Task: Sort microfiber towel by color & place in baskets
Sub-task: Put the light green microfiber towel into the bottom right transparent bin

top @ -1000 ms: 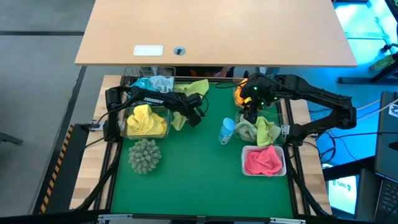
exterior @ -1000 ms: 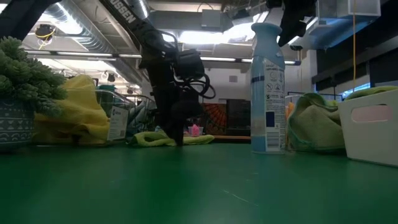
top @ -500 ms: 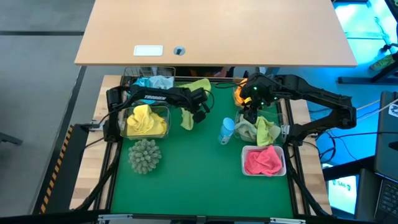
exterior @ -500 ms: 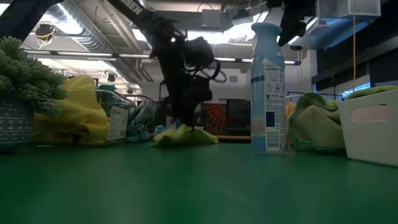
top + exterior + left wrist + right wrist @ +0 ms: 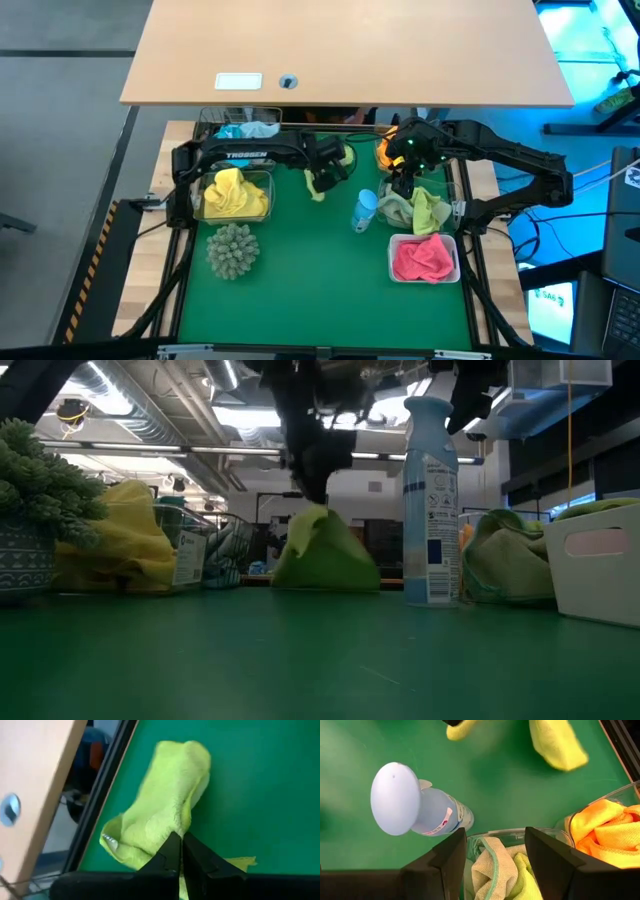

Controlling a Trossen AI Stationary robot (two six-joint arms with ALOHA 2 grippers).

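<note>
My left gripper (image 5: 326,172) is shut on a light green towel (image 5: 322,555) at the far middle of the green mat; the towel also shows in the left wrist view (image 5: 167,815). My right gripper (image 5: 495,851) is open and empty, above the clear basket of light green towels (image 5: 415,210). A yellow towel (image 5: 232,193) lies in a clear basket at the left. A light blue towel (image 5: 250,130) lies in a far-left basket. An orange towel (image 5: 605,830) lies in a far-right basket. A pink towel (image 5: 424,258) lies in the white basket. My left gripper pinches a bunched fold of the light green towel (image 5: 172,832) between its two shut fingers, coming from above and pointing down. The towel hangs below the fingers in a cone (image 5: 312,520), and its lower end (image 5: 325,578) rests on the mat.
A light blue spray bottle (image 5: 364,208) stands upright just left of the green-towel basket, between the two grippers. A spiky grey-green potted plant sits at the near left. The near third of the mat (image 5: 320,290) is bare. A wooden desk (image 5: 340,50) lies beyond the far edge.
My left gripper has gone up and toward the table's right edge, shut on the light green towel. The towel, flat on the mat before, is drawn up into a hanging cone and dragged right, its lower end still on the mat.
</note>
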